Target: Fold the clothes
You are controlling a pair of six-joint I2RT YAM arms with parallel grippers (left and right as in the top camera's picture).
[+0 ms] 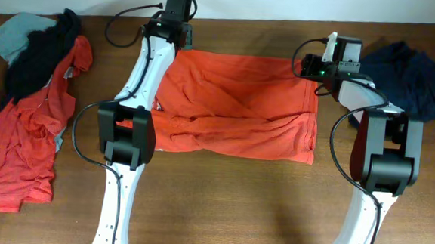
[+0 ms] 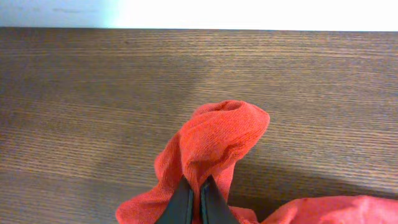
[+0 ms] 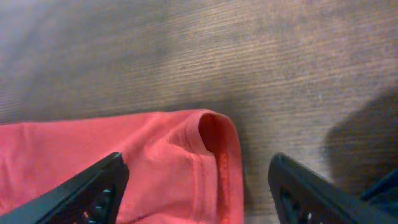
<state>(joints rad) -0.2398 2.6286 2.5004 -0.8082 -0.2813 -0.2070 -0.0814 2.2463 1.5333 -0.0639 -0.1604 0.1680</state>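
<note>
An orange-red shirt [image 1: 237, 108] lies spread on the table [image 1: 219, 213]. The left gripper [image 2: 198, 186] is clamped on one far corner; the right gripper [image 3: 198, 168] gapes wide astride the other, holding nothing. A clothes pile [image 1: 28, 118] lies left, a navy garment [image 1: 413, 77] right.

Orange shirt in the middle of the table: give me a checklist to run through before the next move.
1. Left pincer shut on a corner of the orange shirt: ok.
2. Right pincer shut on its corner: not ok, it is open with fingers either side of the hem.
3. Shirt lying smooth: not ok, creased across the middle.
4. Clothes pile on the left apart from the shirt: ok.
5. Navy garment apart from the shirt: ok, bare table shows between them.
</note>
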